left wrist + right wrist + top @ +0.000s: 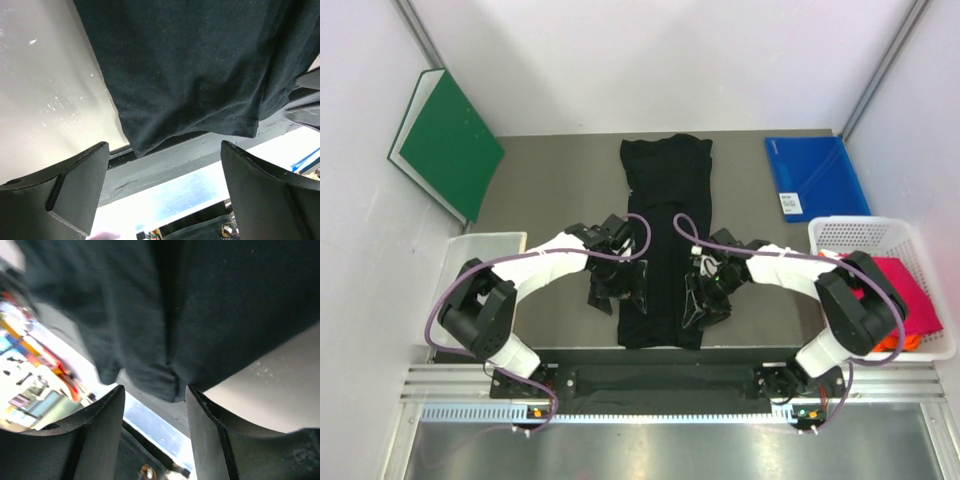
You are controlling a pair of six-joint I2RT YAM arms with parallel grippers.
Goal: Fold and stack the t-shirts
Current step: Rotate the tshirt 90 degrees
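The black t-shirt (665, 230) lies as a long strip on the desk (550, 190), running from near edge to far. Its near hem sits just ahead of both arms, equally close: the left end effector (164, 150) gapes wide at one corner, the right end effector (155, 390) stands narrower at the other, clasping nothing

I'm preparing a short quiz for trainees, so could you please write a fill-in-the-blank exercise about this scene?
1. The t-shirt laid out in the middle is ___.
2. The pink shirt lies in the white ___.
3. The left gripper has its jaws ___.
4. The green board stands on the robot's ___ side.
Missing words: black, basket, open, left.
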